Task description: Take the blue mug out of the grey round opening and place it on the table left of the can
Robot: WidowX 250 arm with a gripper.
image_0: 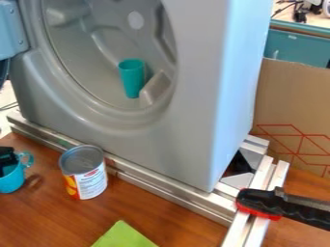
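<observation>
In the camera view, look to the left edge for the black gripper (7,158) at the mouth of the blue mug (11,182), upright on the table (50,210) with its handle turned toward the can (84,172); cannot tell whether the claw is wide, narrow or holding the mug. Note the teal cup (132,78) inside the grey drum housing (151,144), perhaps steadied by the moulded rib (155,88), and the clamp (266,202) over the metal rails (171,189), probably to brace them.

Gripper (7,157) at the scene's left edge, black all over the part in view, blocky and angular, its outline uneven with short squared edges, faint greyish highlights on the dark surface, any screws, cables or markings too small to tell
</observation>
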